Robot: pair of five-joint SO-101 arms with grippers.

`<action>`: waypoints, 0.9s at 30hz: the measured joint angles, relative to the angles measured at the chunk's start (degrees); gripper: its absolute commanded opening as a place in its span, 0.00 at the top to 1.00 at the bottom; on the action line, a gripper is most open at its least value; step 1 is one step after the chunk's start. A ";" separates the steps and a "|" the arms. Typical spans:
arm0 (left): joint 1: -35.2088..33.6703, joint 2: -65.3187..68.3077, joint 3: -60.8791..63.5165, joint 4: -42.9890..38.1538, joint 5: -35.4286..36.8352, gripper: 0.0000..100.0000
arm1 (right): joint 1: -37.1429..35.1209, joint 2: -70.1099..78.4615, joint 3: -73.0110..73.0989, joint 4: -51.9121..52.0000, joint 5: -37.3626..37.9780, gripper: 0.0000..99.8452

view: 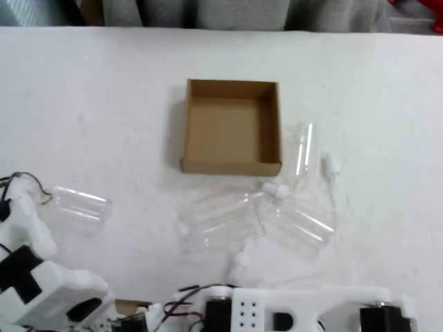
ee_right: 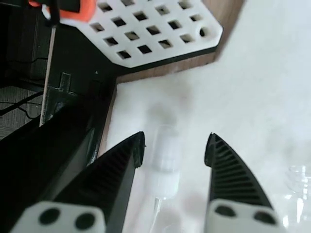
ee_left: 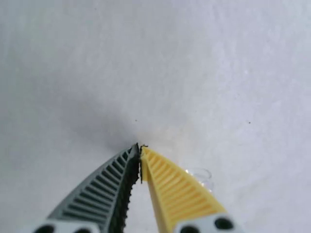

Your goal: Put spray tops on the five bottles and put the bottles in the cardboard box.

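Finding a square, open-topped cardboard box (view: 232,128) mid-table on fuzzy white cloth (view: 104,90). Seeing clear cylindrical bottles (view: 218,221) lying flat from its 3 to 6 o'clock, and a lone bottle (view: 82,204) at its 8 o'clock. Noting the left gripper (ee_left: 141,148), ribbed grey and yellow fingers pinched tip to tip on nothing. Noting the right gripper (ee_right: 176,137), toothed black fingers spread wide, with a white spray top (ee_right: 165,162) lying on the cloth between them.

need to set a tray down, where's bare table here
Bare table left of the box, and the strip behind it. Crowded in front and right of the box: bottles and spray tops lie clustered.
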 measured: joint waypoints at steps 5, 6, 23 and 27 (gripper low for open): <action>0.00 0.00 0.00 0.00 0.00 0.97 | 0.00 0.00 0.26 -0.26 0.00 0.82; 0.00 0.00 0.00 0.00 0.00 0.97 | 0.00 0.00 0.35 -0.26 0.00 0.82; 0.00 0.00 0.00 0.00 0.00 0.97 | 1.85 13.98 -2.81 -0.09 0.00 0.82; 0.00 0.00 0.00 0.00 0.00 0.97 | 1.85 18.64 -5.71 0.97 0.70 0.87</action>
